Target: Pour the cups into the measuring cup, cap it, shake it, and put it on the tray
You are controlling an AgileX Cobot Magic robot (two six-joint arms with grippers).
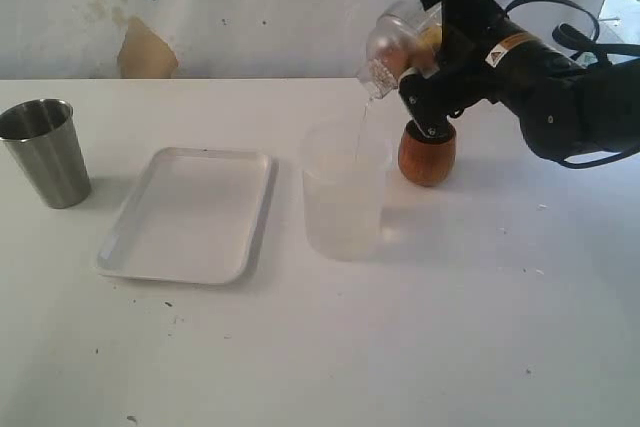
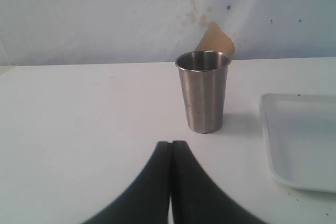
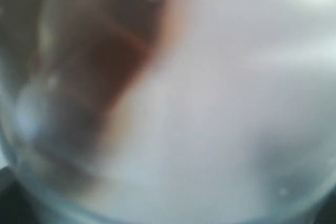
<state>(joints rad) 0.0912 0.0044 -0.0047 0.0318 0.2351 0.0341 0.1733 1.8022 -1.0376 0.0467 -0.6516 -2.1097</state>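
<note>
Steel tumbler [image 1: 45, 152] is standing upright near the tabletop's left edge, white tray [image 1: 190, 212] lying flat beside it, wooden cup [image 1: 427, 157] standing right of centre, clear vessel tilting aloft

This looks like a robot test lab. A plain white desk [image 1: 400, 347] flecked with small dark specks stands against a white backdrop wall [image 1: 250, 7]. The wall is stained and has a torn brown patch [image 1: 147, 50]. A black robot arm [image 1: 560, 87] trailing black cables [image 1: 560, 7] reaches over the desk.
</note>
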